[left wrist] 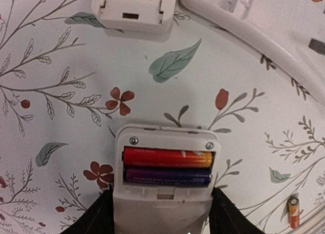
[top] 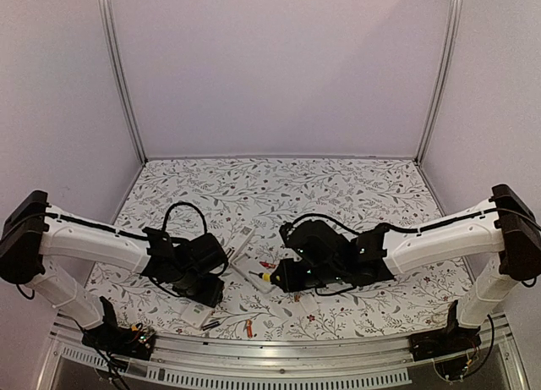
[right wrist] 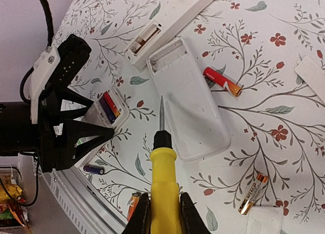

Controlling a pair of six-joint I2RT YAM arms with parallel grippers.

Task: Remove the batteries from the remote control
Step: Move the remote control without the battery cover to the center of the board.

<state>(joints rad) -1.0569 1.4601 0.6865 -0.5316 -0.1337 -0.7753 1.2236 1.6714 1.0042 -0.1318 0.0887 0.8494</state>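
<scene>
Two robot arms work over a floral surface [right wrist: 299, 26]; three white remotes and six batteries can be counted.

The left tool [left wrist: 162, 220] is clenched on a small remote [left wrist: 165, 137] whose open bay holds two cells, a red battery [left wrist: 167, 157] above a purple battery [left wrist: 167, 176]. Four loose cells lie on the surface: a red-and-orange battery [right wrist: 222, 81], a gold-and-black battery [right wrist: 252, 193], a dark blue battery [right wrist: 94, 169] and an orange battery [right wrist: 133, 203]. The right tool [right wrist: 163, 216] grips a yellow-handled screwdriver [right wrist: 164, 178], tip at the edge of a wide remote [right wrist: 195, 117], beside a long remote [right wrist: 172, 15].
</scene>
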